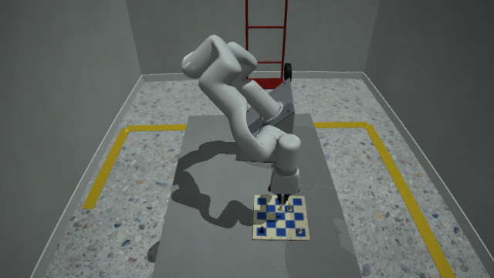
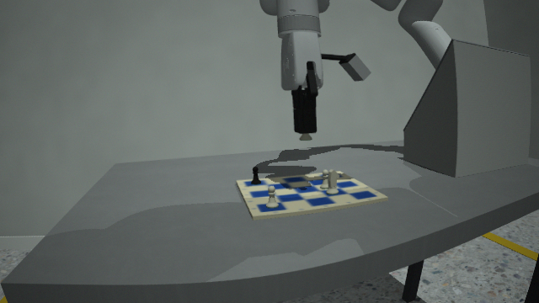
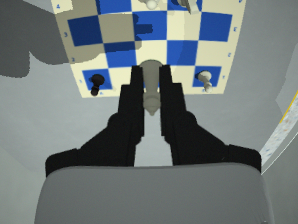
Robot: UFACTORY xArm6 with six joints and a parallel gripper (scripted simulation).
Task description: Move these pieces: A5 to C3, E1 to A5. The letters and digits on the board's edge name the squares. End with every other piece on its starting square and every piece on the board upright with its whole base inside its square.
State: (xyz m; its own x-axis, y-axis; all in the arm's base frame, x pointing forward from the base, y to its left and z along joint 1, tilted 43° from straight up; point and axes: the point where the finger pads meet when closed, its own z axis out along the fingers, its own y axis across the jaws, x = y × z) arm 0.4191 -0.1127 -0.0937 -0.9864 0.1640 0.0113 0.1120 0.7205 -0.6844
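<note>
A small blue-and-cream chessboard [image 1: 281, 237] [image 2: 295, 211] [image 3: 216, 26] lies on the grey table. My gripper [image 1: 283, 201] [image 2: 305, 128] [image 3: 151, 80] hangs well above the board's middle and is shut on a white piece [image 2: 306, 136] [image 3: 152, 96], whose base shows below the fingertips. On the board stand a black pawn [image 1: 262, 230] [image 2: 255, 175] [image 3: 97, 83] in a corner, a white pawn [image 1: 299, 231] [image 2: 272, 197] [image 3: 205, 79] in another corner, and two white pieces [image 1: 279, 208] [image 1: 289, 208] [image 2: 324, 178] [image 2: 333, 182] side by side.
The grey robot base block [image 2: 472, 118] stands on the table behind the board. A red hand truck [image 1: 266, 42] stands at the back wall. Yellow floor tape [image 1: 405, 193] runs around the table.
</note>
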